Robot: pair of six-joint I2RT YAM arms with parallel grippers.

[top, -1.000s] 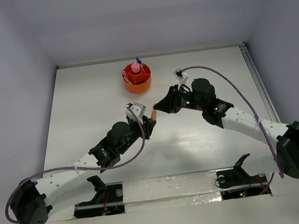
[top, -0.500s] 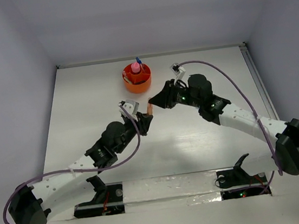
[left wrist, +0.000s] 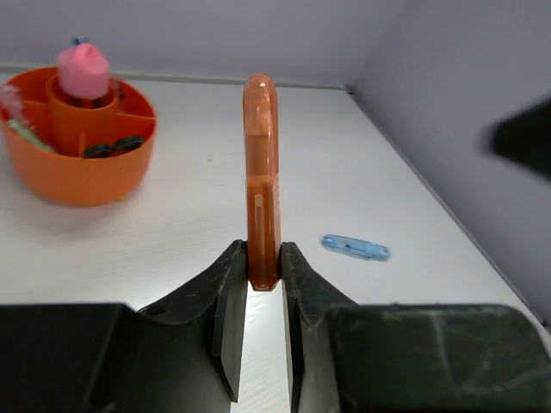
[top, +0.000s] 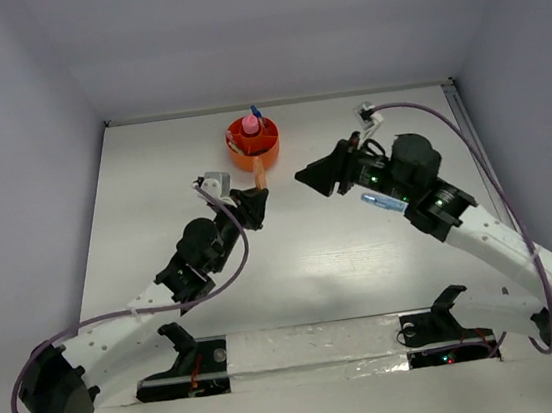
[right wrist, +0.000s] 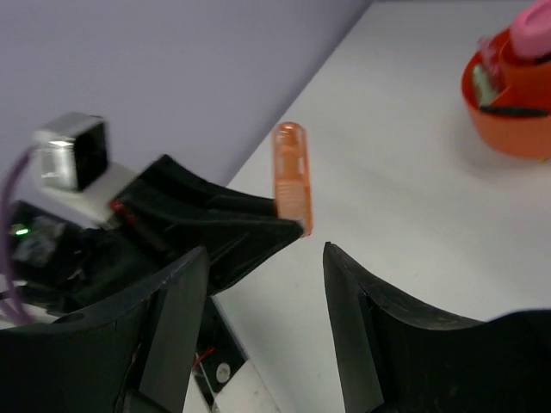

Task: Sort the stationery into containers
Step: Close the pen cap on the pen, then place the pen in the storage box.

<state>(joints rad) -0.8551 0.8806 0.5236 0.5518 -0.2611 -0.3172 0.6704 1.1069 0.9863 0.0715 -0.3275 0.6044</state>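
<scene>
Top external view: at middle left of the frame the left gripper pinches one short end of an orange-pink capsule-like piece. The rest of the piece sticks out ahead of the jaws toward the orange tub in the upper middle, and its free end is just beside the tub's near wall. A pink piece stands in the tub's central well. Right of centre, the right gripper hangs with its fingers spread and nothing between them, apart from the held piece. Further right, a blue-and-white tube lies on the table beneath the right arm.

We see the main risk in that narrow hold. In the left wrist view only the bottom of the piece sits between the pads, so we judge that a quick swing or a knock could pivot it or work it loose. If the fingers let go before the piece is over the rim, it would drop onto the table outside the tub. If it came in too low, its tip could strike the wall and shove the tub, or clip the pink piece. A careless drop could also land in the wrong divider. On the right, a low sweep of that arm could roll the tube away.
</scene>
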